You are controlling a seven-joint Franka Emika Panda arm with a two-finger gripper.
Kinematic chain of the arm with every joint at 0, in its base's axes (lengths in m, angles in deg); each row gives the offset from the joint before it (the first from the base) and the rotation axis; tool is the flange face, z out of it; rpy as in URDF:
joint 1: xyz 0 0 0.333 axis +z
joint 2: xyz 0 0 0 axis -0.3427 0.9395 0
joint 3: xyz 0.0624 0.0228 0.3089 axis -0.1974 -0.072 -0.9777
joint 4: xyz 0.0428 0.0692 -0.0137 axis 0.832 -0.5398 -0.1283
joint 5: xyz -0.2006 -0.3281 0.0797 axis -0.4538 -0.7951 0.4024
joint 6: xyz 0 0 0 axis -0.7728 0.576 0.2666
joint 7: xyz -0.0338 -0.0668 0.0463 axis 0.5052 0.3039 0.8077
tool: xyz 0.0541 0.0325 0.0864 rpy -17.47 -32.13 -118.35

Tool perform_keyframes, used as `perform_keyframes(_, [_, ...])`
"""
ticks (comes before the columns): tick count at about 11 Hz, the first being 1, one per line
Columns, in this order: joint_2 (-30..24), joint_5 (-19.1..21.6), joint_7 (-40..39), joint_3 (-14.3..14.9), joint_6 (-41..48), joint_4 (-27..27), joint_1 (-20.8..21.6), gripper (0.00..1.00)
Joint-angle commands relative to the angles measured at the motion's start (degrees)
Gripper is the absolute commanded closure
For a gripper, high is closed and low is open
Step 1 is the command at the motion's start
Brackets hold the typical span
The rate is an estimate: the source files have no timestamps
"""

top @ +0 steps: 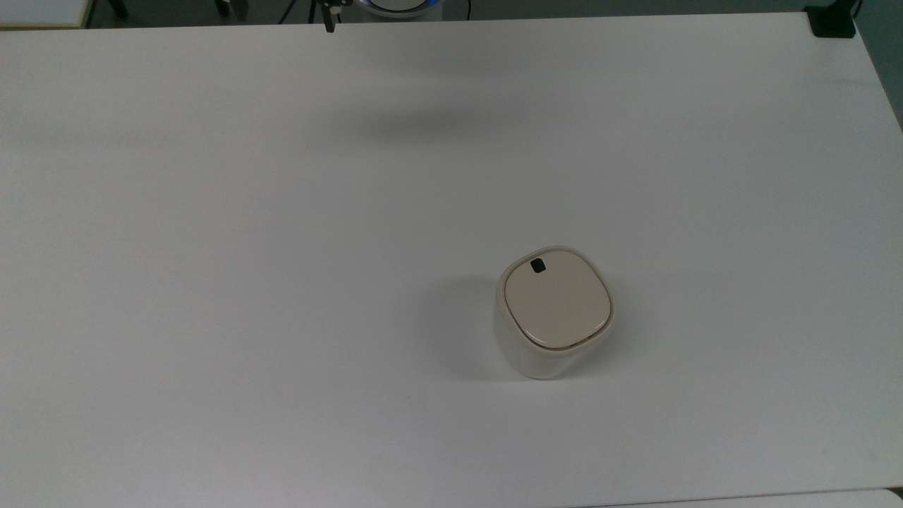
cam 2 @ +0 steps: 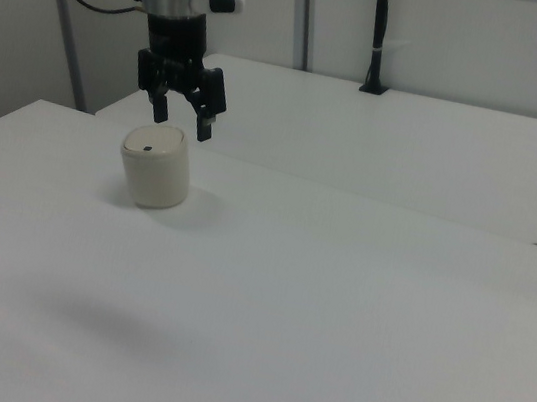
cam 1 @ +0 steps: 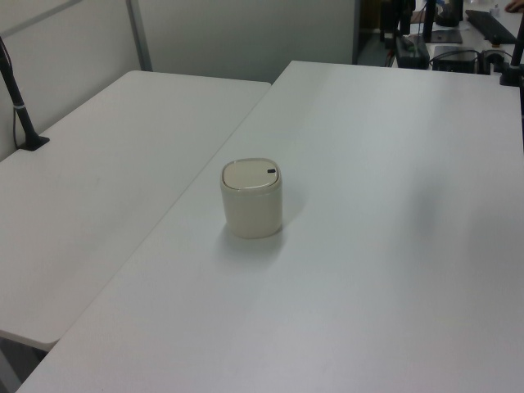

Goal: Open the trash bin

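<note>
closed-lid trash bin [cam 2: 155, 169] upright on white table [cam 2: 334, 302], wide-spread empty tool [cam 2: 181, 121] above, arm cut off at frame edge

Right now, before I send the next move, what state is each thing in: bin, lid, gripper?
trash bin: upright on the white table, standing alone.
lid: shut, lying flat in the rim, its black square mark facing up.
gripper: open, empty, fingers pointing down, in the air in the right view, not touching the bin.
</note>
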Motion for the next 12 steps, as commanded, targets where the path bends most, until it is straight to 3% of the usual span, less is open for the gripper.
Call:
perform_keyframes(1, [-1.0, 0.2, -0.1, 0.2, 0.2, -0.6, -0.2, 0.0])
perform_keyframes(5, [-0.9, 0.7, -0.1, 0.1, -0.1, -0.7, -0.1, 0.0])
perform_keyframes(9, [-0.7, 4.9, -0.2, 0.1, -0.5, -0.6, -0.4, 0.0])
perform_keyframes(12, [-0.7, 5.6, -1.5, 0.1, -1.6, -0.8, -0.5, 0.0])
